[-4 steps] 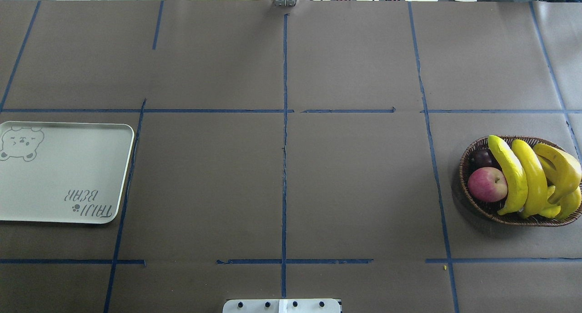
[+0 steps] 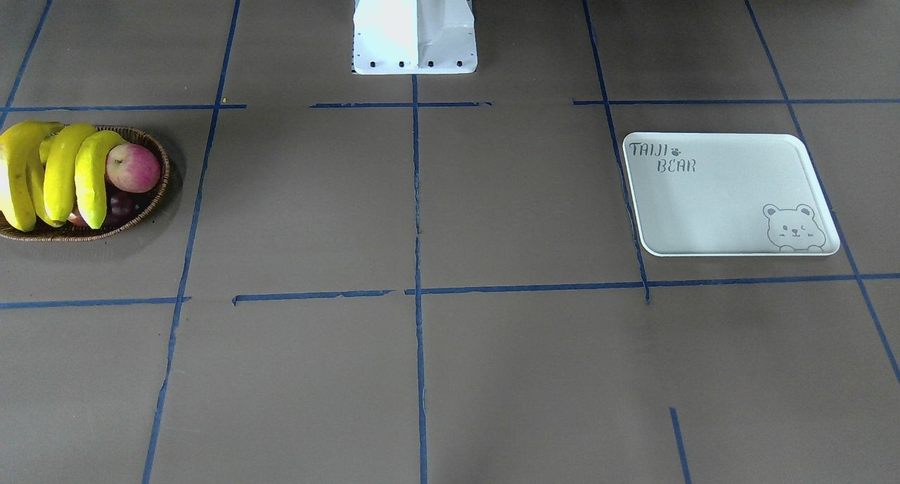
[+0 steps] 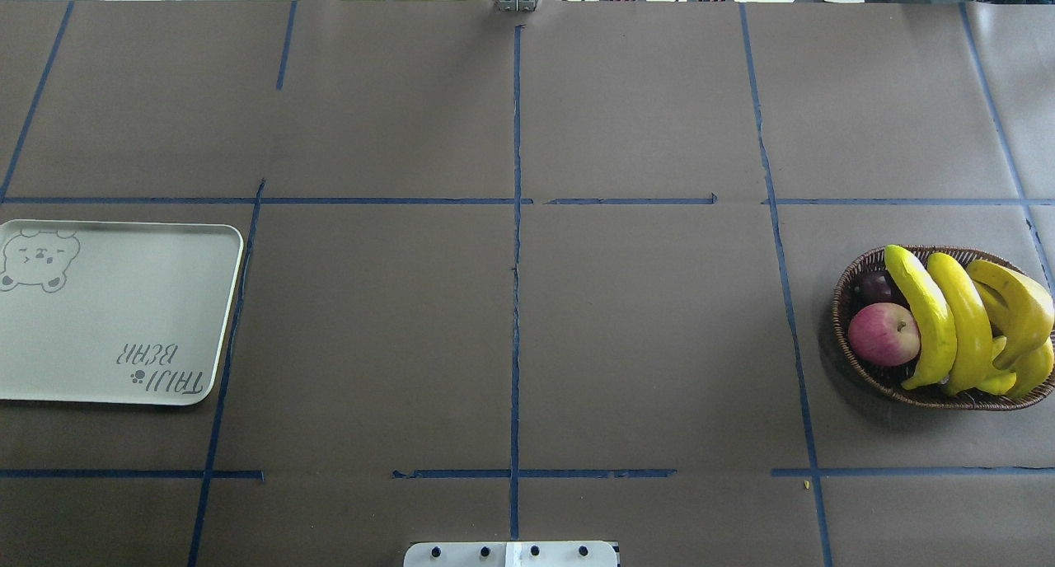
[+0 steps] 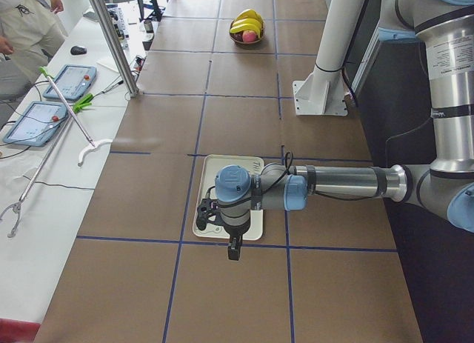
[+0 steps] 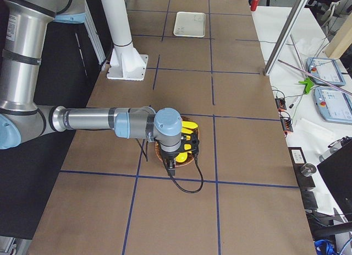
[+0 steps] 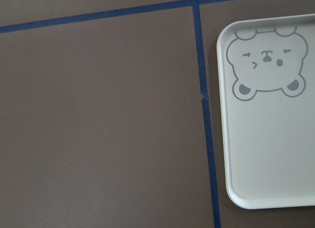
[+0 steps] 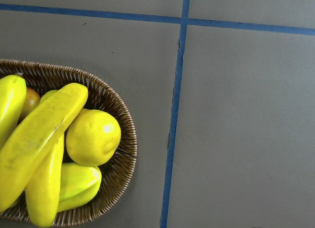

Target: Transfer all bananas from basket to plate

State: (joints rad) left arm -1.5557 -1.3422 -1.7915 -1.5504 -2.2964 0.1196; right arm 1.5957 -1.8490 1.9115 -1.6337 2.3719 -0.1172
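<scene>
bananas (image 3: 960, 324), long, curved, glossy yellow, all lie in the shallow brown woven wicker basket (image 3: 907, 395). the flat off-white rectangular plate (image 3: 124, 311), well apart across the table (image 3: 527, 344), holds none, so every transfer is left to do. left gripper (image 4: 234, 250) and right gripper (image 5: 170, 168): spread or pressed together, i cannot tell.

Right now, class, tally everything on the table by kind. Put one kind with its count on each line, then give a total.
bananas: 4
red apple: 1
dark purple fruit: 1
reddish-orange fruit: 1
lemon-like fruit: 1
mango-like fruit: 1
basket: 1
plate: 1
Total: 11 showing; the pile may hide more.
</scene>
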